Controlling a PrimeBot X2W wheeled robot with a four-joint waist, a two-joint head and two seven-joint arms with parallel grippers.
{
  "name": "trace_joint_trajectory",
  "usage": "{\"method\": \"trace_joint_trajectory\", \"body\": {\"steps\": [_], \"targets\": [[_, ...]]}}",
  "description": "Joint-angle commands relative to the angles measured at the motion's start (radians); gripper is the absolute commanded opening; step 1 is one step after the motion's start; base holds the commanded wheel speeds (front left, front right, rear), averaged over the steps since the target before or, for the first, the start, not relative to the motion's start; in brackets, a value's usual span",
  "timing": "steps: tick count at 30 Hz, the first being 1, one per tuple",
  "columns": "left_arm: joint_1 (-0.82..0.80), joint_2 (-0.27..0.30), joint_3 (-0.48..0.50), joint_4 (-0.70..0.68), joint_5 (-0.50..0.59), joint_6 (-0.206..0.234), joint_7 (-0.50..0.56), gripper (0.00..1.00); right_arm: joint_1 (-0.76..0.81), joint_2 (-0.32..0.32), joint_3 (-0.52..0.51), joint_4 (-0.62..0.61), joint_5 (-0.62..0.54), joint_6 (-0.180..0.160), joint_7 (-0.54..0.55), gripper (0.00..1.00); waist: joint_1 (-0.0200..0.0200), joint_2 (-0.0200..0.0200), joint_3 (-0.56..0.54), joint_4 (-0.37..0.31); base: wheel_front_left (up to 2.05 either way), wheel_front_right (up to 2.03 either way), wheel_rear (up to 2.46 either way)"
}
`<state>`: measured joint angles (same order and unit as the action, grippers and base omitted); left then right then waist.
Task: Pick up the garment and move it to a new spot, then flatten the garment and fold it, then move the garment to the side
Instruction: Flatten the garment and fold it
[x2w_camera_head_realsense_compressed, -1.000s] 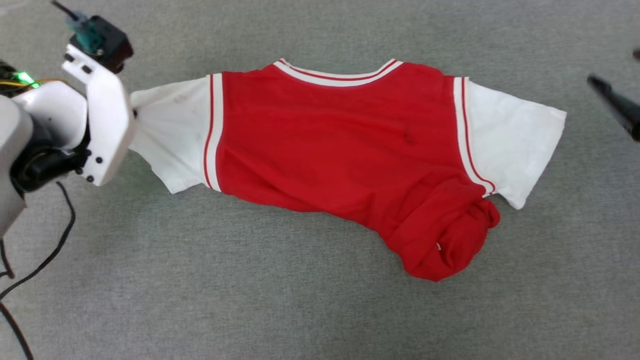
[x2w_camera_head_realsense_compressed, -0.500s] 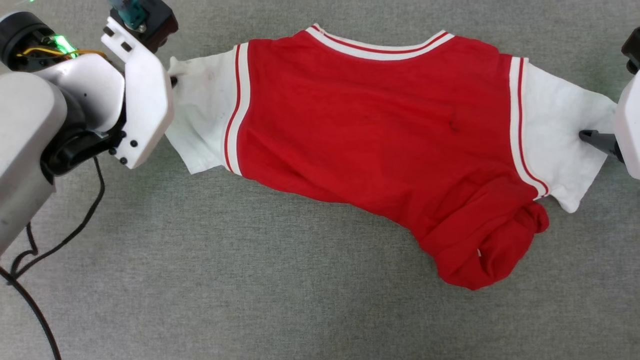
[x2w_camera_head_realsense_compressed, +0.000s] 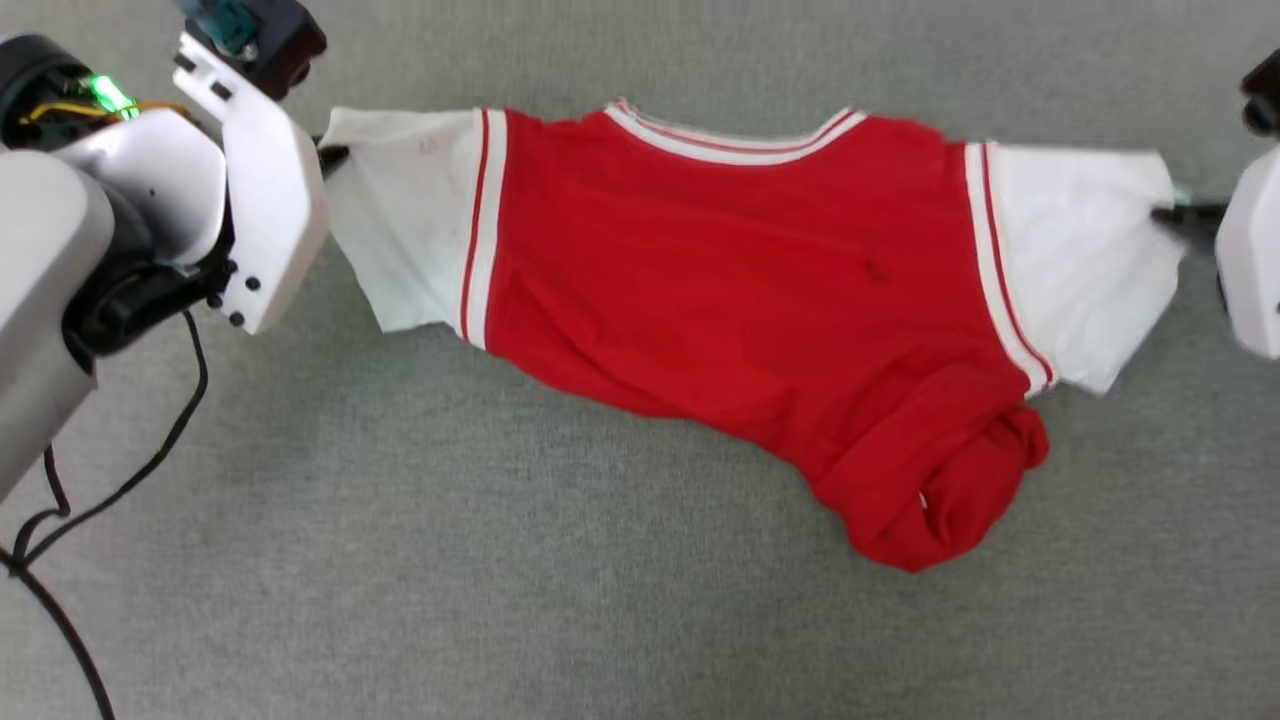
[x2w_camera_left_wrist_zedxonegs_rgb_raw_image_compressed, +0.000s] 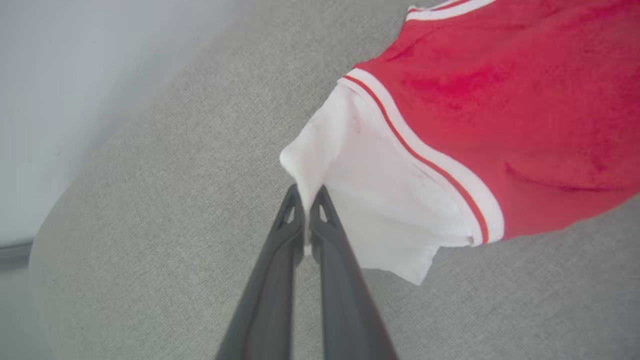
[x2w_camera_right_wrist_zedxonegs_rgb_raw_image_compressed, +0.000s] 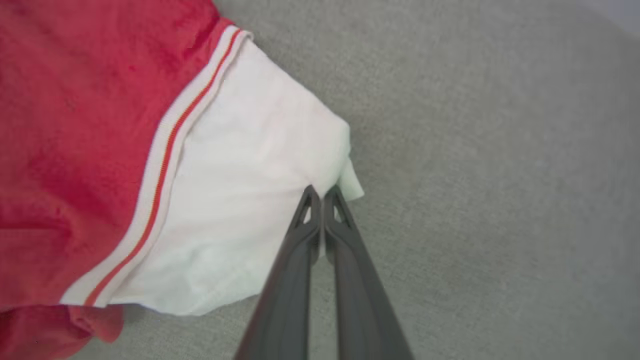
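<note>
Nearest me, a black cable (x2w_camera_head_realsense_compressed: 204, 375) trails over the grey surface (x2w_camera_head_realsense_compressed: 500, 600) at my lower left. Past that, the shirt (x2w_camera_head_realsense_compressed: 740, 290) lies spread sideways across the surface. Its red hem is bunched into a lump at the near right, and the rest of the red body lies fairly flat with a few creases. Each white sleeve is drawn out to its own side. On my left wrist camera, the left gripper (x2w_camera_left_wrist_zedxonegs_rgb_raw_image_compressed: 306, 192) has its fingers pressed together on the outer edge of the left sleeve, with a fold of white cloth pinched between the tips. On my right wrist camera, the right gripper (x2w_camera_right_wrist_zedxonegs_rgb_raw_image_compressed: 322, 192) is clamped the same way on the right sleeve's outer corner. Farthest off, the striped collar lies along the shirt's far edge, between the two sleeves.
</note>
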<state>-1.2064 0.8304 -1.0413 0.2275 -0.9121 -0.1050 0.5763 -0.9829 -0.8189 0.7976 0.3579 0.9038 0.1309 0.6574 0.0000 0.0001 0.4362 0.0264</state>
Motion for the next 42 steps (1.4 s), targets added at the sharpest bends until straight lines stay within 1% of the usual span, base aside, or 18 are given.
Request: {"method": "trace_joint_trajectory", "body": {"steps": [1, 5, 9, 13, 16, 19, 22, 29, 35, 42], "targets": [[0.016, 0.005, 0.005, -0.006, -0.008, 0.001, -0.009, 0.00, -0.020, -0.008, 0.006, -0.012, 0.007, 0.000, -0.025, 0.00, 0.0000, -0.0001, -0.050, -0.014, 0.00, 0.00, 0.00], [0.016, 0.014, 0.010, -0.044, -0.002, -0.005, -0.048, 0.00, -0.046, -0.050, 0.029, -0.063, 0.034, -0.001, -0.105, 0.00, 0.0000, -0.0001, -0.106, -0.024, 0.00, 0.00, 0.00], [-0.012, 0.015, 0.023, -0.073, 0.014, -0.004, -0.081, 0.00, -0.091, -0.081, 0.029, -0.104, 0.045, -0.001, -0.186, 0.00, 0.0000, -0.0001, -0.142, -0.028, 0.00, 0.00, 0.00], [-0.051, 0.008, 0.040, -0.085, 0.028, -0.003, -0.096, 0.00, -0.157, -0.094, 0.022, -0.138, 0.057, -0.001, -0.249, 0.00, 0.0000, -0.0001, -0.160, -0.030, 0.00, 0.00, 0.00], [-0.101, -0.003, 0.062, -0.083, 0.040, -0.001, -0.105, 0.00, -0.222, -0.096, 0.017, -0.138, 0.035, -0.001, -0.284, 0.00, 0.0000, -0.0001, -0.161, -0.031, 0.00, 0.00, 0.00], [-0.164, -0.019, 0.089, -0.068, 0.053, 0.001, -0.115, 0.00, -0.306, -0.072, 0.012, -0.114, -0.002, -0.001, -0.313, 0.00, 0.0000, -0.0001, -0.146, -0.034, 0.00, 0.00, 0.00], [-0.235, -0.047, 0.113, -0.033, 0.071, 0.006, -0.130, 0.00, -0.398, -0.042, 0.011, -0.068, -0.047, -0.001, -0.338, 0.00, 0.0000, -0.0001, -0.116, -0.037, 0.00, 0.00, 0.00], [-0.412, -0.111, 0.160, 0.088, 0.105, 0.000, -0.149, 0.00, -0.621, 0.038, 0.006, 0.070, -0.185, -0.001, -0.415, 0.00, 0.0000, -0.0001, -0.021, -0.042, 0.00, 0.00, 0.00], [-0.564, -0.151, 0.203, 0.185, 0.129, -0.005, -0.208, 0.00, -0.808, 0.112, -0.012, 0.210, -0.300, -0.001, -0.492, 0.00, 0.0000, -0.0001, 0.050, -0.041, 0.00, 0.00, 0.00], [-0.697, -0.185, 0.218, 0.294, 0.145, -0.017, -0.268, 0.00, -0.967, 0.188, 0.002, 0.331, -0.372, -0.001, -0.562, 0.00, 0.0000, -0.0001, 0.082, -0.034, 0.00, 0.00, 0.00]]}}
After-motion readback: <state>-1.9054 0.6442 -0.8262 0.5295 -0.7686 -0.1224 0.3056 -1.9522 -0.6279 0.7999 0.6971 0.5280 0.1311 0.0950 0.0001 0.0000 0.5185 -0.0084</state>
